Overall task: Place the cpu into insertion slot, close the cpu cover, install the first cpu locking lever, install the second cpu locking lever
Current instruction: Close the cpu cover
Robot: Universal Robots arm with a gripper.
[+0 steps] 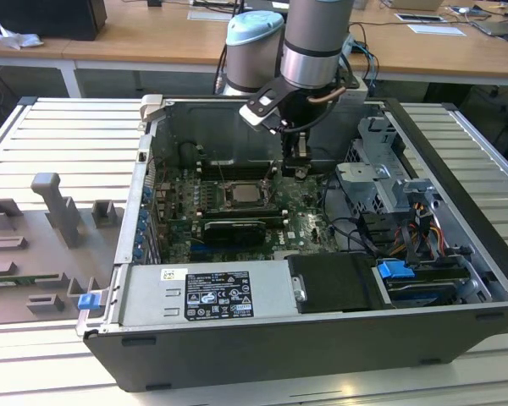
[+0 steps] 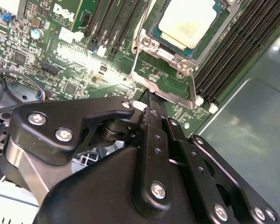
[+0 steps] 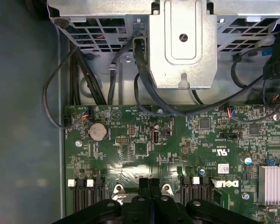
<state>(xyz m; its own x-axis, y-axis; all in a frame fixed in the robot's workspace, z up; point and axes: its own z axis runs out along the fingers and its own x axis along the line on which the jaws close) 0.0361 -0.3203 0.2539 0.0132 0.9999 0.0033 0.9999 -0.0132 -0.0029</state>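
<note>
Black claw, fingers pressed together, sits just beside the silver-rimmed square insertion slot, which holds the pale silver square cpu. A sideways slip might gouge the green circuit board.

We are looking at a robotics lab or test workshop. A robot arm holds its gripper still inside an open desktop computer case, which lies on its side on a slatted aluminium bench. The case's green motherboard lies bare just under the fingers. On the bench, well off to the exterior view's left of the fingers, we see grey fixture blocks standing in a group. Far beyond the fingers, behind the arm, runs a row of wooden office desks with papers lying on them.
</note>
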